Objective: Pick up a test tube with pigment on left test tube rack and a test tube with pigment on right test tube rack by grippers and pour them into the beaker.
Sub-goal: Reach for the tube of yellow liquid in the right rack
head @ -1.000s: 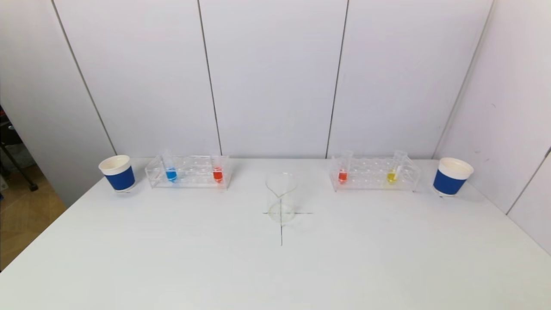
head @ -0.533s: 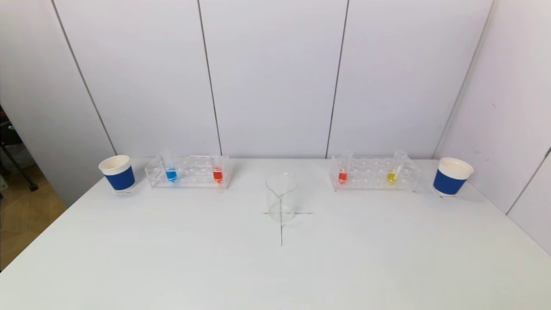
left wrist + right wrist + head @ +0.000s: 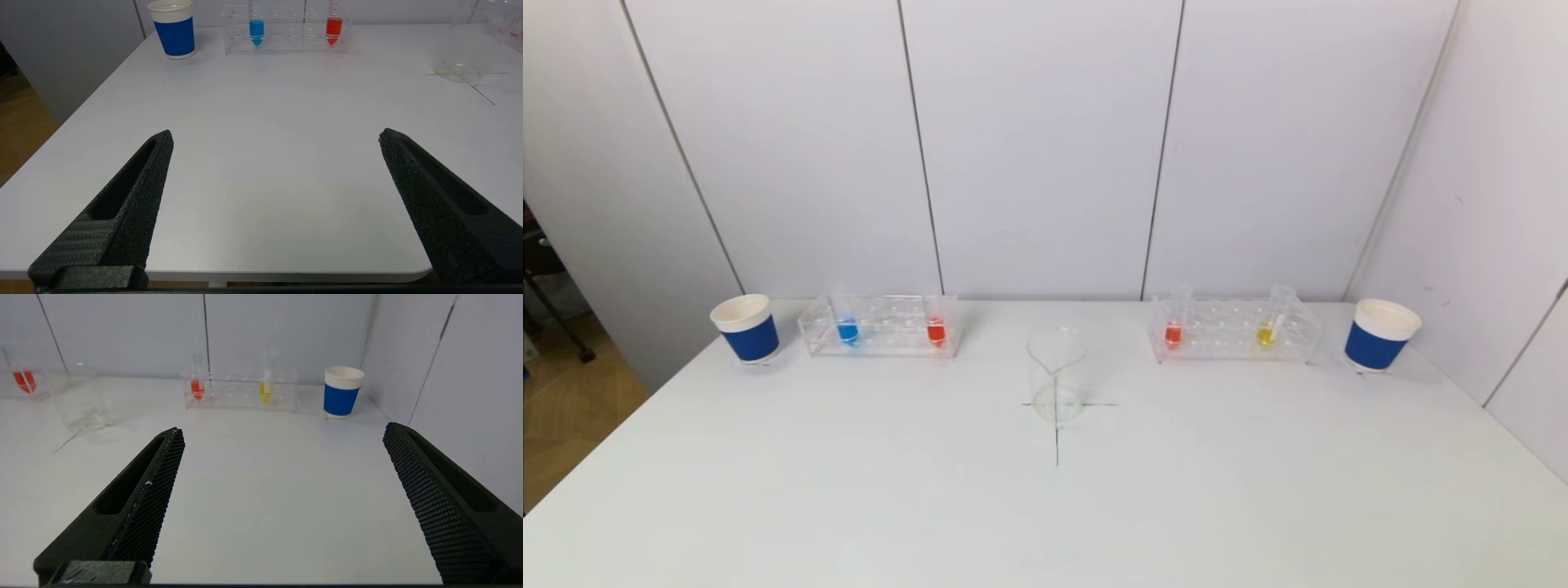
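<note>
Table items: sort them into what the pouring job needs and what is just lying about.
Needed: left rack with blue tube and red tube; right rack with red tube and yellow tube; beaker; open left gripper; open right gripper.

Lying about: left cup; right cup.

Nothing has changed since the earlier pictures: no tube, rack, beaker or cup has moved.
</note>
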`<state>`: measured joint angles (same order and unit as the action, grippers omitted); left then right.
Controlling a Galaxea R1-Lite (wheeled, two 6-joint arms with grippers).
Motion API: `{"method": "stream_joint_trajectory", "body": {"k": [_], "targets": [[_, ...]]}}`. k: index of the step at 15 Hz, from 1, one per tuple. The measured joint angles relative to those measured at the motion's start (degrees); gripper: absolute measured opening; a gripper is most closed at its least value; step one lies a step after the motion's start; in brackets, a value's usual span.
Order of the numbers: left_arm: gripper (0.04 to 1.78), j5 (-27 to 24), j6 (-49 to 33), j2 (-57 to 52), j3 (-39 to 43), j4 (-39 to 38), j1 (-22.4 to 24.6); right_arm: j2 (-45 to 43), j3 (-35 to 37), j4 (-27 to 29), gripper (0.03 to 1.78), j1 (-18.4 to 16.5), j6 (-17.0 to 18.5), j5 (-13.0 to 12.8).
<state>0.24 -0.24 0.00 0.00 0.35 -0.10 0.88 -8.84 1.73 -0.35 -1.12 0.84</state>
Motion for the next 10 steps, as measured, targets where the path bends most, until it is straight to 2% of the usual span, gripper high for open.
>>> {"method": "stream_joint_trajectory", "body": {"k": [2,5,8,10], "targets": [[1.76,-0.02,0.02,0.00,0.00,0.00,0.00,2.65,-6.29,2.06,1.77,0.02,0.02,0.41],[1.76,-0.02,0.02,0.00,0.00,-0.02,0.00,9.90,-14.07,2.28,1.77,0.30,0.16,1.06],[1.76,-0.02,0.02,0.00,0.00,-0.02,0.00,19.10,-20.04,0.17,1.77,1.54,0.52,3.07],[1.76,-0.02,0.02,0.00,0.00,-0.02,0.00,25.99,-22.47,-3.68,1.77,2.11,1.01,4.12]]}}
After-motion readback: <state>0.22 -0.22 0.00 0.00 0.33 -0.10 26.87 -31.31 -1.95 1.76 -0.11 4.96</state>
